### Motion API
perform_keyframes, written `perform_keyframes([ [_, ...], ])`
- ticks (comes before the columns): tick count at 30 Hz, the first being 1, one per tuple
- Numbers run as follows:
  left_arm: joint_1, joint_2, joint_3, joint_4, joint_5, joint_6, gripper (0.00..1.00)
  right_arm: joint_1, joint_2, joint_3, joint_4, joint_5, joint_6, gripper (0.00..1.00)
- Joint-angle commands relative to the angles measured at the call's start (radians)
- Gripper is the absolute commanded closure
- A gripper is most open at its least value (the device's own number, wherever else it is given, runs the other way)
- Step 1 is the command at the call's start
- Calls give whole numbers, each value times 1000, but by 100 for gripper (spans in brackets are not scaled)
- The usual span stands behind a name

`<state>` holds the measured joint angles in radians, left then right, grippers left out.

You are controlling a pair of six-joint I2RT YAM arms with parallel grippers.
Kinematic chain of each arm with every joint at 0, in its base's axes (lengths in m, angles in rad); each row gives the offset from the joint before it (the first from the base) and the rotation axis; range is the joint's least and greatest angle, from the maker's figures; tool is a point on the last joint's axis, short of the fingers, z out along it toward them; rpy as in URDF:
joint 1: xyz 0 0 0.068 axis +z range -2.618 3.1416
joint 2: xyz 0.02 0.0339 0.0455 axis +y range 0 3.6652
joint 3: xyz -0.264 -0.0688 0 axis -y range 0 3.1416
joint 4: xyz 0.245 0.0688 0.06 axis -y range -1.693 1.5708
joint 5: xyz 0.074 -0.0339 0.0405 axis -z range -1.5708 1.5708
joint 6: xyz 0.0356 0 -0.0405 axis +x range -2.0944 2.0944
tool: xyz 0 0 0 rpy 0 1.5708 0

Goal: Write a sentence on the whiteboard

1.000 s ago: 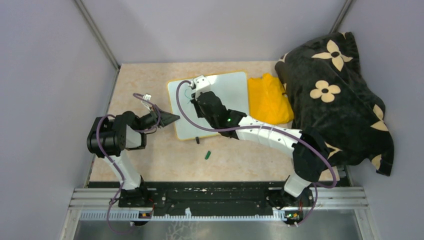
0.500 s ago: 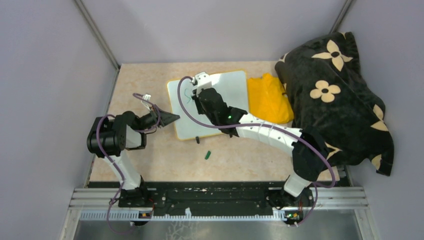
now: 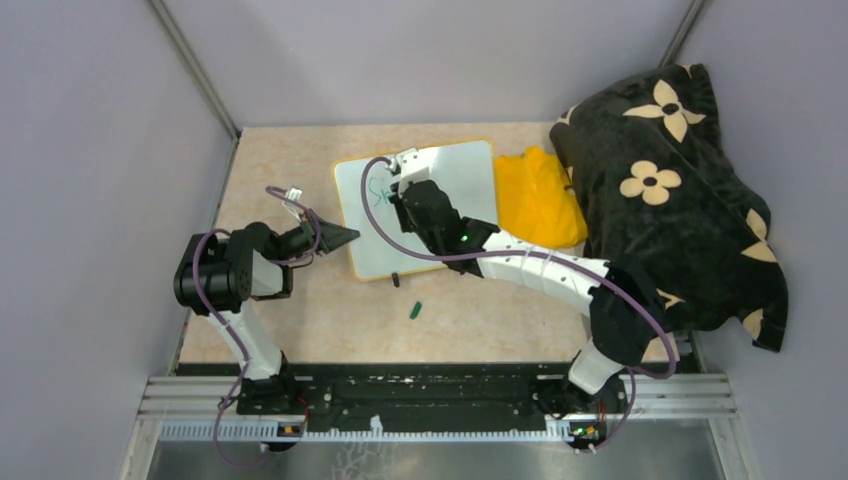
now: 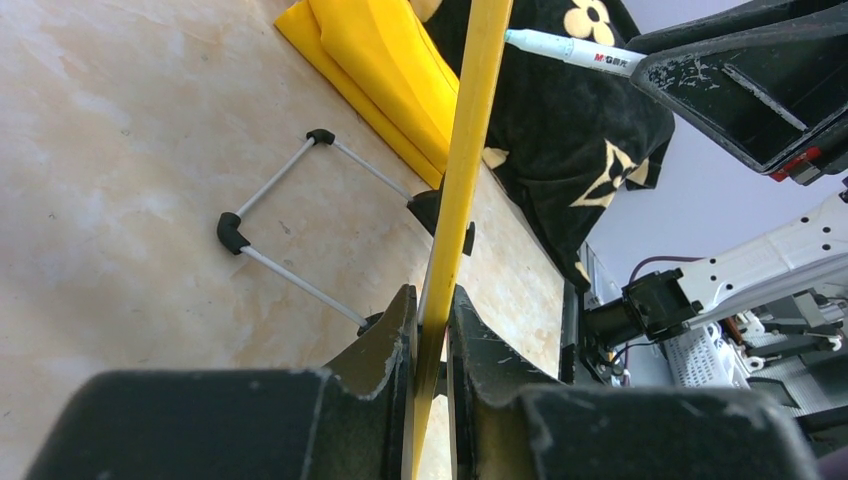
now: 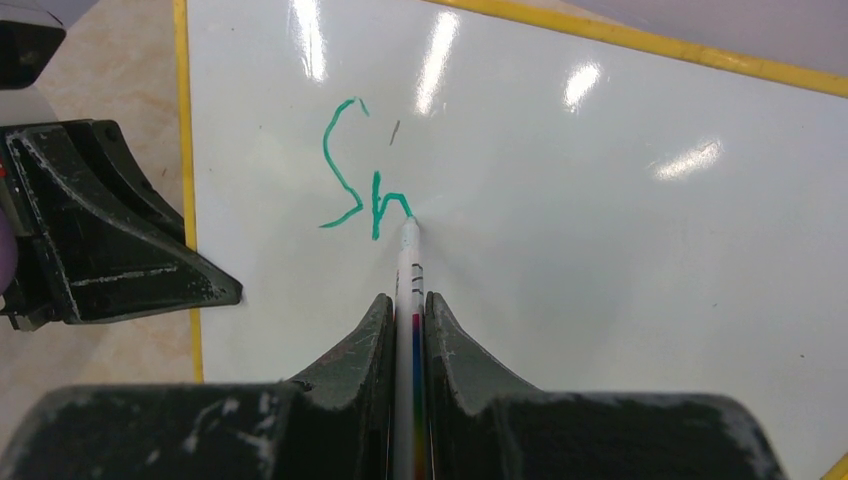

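While the right gripper (image 5: 405, 318) is clamped on the marker (image 5: 409, 262), the pen tip touches the whiteboard (image 5: 600, 260) just ahead of its jaws, at the end of the sentence (image 5: 352, 180) — only its first strokes are there. The left gripper (image 4: 432, 315) is pressed together on the board's yellow frame at the left edge. I judge the board light, stiff and slippery — the frame is the good place to hold, so it does not slide on the table (image 3: 290, 300).
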<state>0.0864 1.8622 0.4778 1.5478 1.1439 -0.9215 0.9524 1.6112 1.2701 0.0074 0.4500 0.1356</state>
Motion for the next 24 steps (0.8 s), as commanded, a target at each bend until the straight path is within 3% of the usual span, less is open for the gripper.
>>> perform_keyframes([
  [1,0,-18,-7,199,8,16,100,-18,-50,-34,-1,6,16,100],
  [24,-10,-24,-7,189,12,26,100,-26,-8,74,-6,7,8,100],
])
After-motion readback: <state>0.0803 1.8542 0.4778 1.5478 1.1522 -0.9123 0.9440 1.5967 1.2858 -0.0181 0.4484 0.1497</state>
